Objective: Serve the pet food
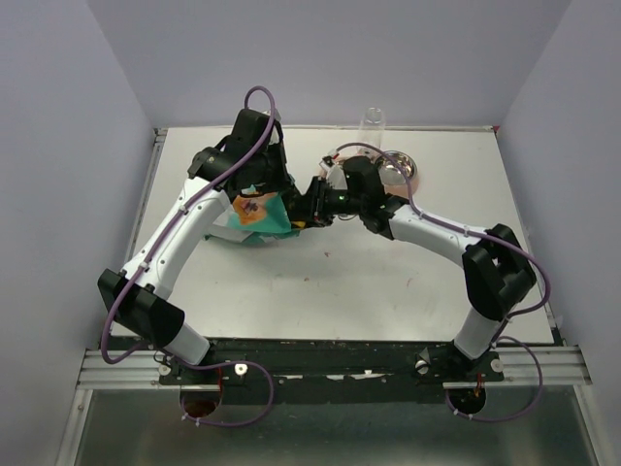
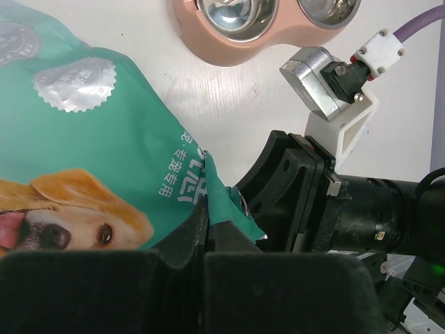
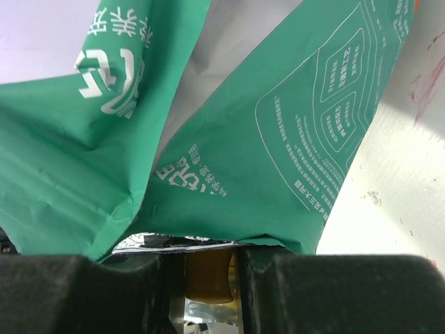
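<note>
Top external view: a matte white table fills the middle of the frame. The left arm and right arm, white shells with black joints and purple cables, arch in from the near edge. They meet over a crinkled teal bag lying left of centre toward the far side. Near the bag, on its right, sits a smooth pink double feeder holding two shiny steel bowls. A clear cylinder stands upright at the far edge behind it.

Left wrist view: the bag is glossy film printed with a golden dog's face, white lettering and scalloped silver seals. The left gripper, padded in black foam, is clenched on a folded edge of the bag.

Right wrist view: the bag's mouth gapes, creased teal outside, silver foil inside. The right gripper sits at the bag's lip with a smooth ochre shape between its foam fingers, which clamp it.

The pet food is hidden in all three views, so its place relative to either gripper cannot be told.
</note>
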`<act>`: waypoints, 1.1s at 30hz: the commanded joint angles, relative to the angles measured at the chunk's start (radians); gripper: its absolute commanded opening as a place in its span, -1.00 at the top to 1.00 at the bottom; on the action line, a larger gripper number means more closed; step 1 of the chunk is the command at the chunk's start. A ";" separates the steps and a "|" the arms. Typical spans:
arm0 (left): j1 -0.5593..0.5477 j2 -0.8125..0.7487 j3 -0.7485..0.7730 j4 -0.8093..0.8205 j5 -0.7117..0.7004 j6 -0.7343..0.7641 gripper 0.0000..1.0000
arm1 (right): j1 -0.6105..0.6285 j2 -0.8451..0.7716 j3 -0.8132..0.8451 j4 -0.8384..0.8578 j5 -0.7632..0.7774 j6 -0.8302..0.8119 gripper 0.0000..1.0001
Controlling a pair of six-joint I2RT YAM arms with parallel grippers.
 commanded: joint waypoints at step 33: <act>0.034 -0.108 0.123 -0.102 0.067 0.080 1.00 | -0.091 -0.191 -0.234 0.175 -0.061 0.158 0.99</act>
